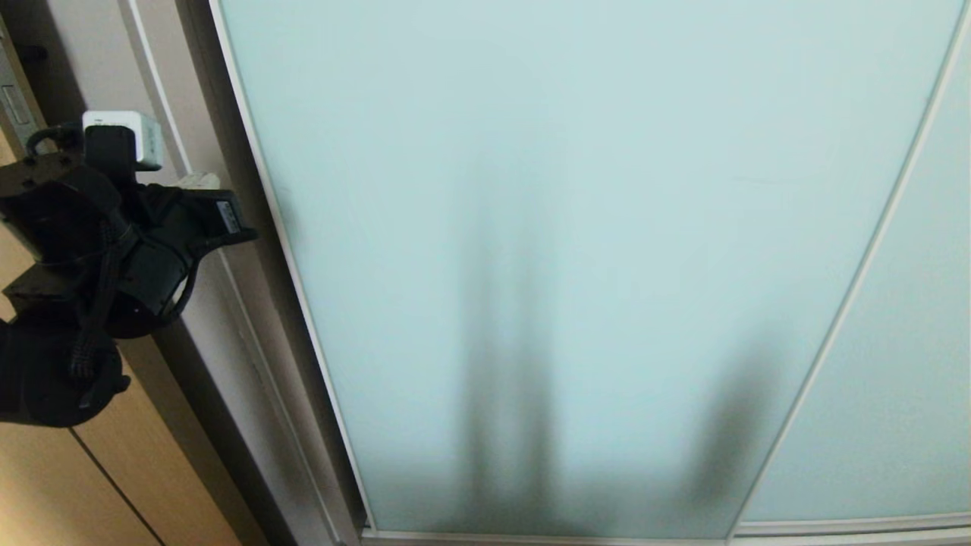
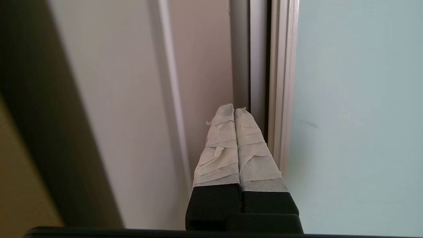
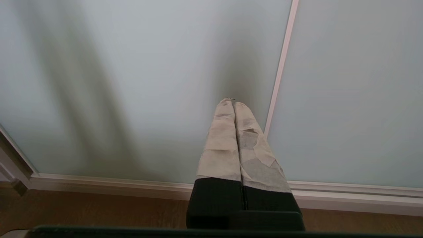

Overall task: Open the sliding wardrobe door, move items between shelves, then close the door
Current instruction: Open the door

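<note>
Nearest to the head camera, at nine o'clock, the left arm is raised beside the wardrobe, black housing and cables with a white block on top. A small label sits on its side, its print too small to read. The left gripper shows best from its own wrist camera: the two tape-wrapped fingers are pressed together, holding nothing, their tips pointed at the narrow dark gap next to the pale frame edge of the door. Whether the tips touch anything cannot be told.

The right gripper is out of the head view; its wrist camera shows taped fingers also closed together and empty, aimed low at the glass, just beside a thin vertical frame strip, with the white bottom rail and brown wood-grain floor beneath.

Farther back, the sliding wardrobe door fills the head view from centre to three o'clock: frosted blue-green glass, fully across the opening, soft dark shadows low on it at six o'clock. At the far left, a beige wall strip and tan wood-grain door flank the arm.
</note>
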Available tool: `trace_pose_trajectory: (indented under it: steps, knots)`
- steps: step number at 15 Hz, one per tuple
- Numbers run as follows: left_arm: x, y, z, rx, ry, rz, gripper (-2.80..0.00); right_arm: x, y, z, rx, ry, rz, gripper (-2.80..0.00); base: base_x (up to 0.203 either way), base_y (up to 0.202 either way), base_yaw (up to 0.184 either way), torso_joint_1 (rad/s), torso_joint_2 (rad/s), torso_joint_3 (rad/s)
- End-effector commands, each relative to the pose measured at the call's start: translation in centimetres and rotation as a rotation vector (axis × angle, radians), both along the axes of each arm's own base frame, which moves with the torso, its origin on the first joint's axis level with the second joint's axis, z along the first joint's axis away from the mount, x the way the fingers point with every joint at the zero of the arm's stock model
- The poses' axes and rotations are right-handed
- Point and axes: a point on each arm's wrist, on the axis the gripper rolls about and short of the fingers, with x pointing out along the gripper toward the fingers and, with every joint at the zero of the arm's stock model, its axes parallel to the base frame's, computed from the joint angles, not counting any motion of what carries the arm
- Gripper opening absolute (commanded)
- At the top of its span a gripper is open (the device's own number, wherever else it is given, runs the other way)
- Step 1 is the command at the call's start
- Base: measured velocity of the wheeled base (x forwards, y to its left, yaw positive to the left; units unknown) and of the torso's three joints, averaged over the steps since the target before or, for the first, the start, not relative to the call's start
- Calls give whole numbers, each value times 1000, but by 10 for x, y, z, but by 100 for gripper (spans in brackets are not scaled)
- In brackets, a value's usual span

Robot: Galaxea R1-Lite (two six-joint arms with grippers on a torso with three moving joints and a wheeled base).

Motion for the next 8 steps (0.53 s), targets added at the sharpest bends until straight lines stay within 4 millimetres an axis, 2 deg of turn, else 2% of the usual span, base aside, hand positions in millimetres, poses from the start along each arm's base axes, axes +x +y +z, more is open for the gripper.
trace_pose_trajectory:
  steps: [1,8]
  knots:
    - [13,0,-12,2,30,2,-280,0,0,0,0,1,1,-280,0,0,0,0,0,0]
    - [43,-1,-35,5,67,-4,-280,0,0,0,0,1,1,-280,0,0,0,0,0,0]
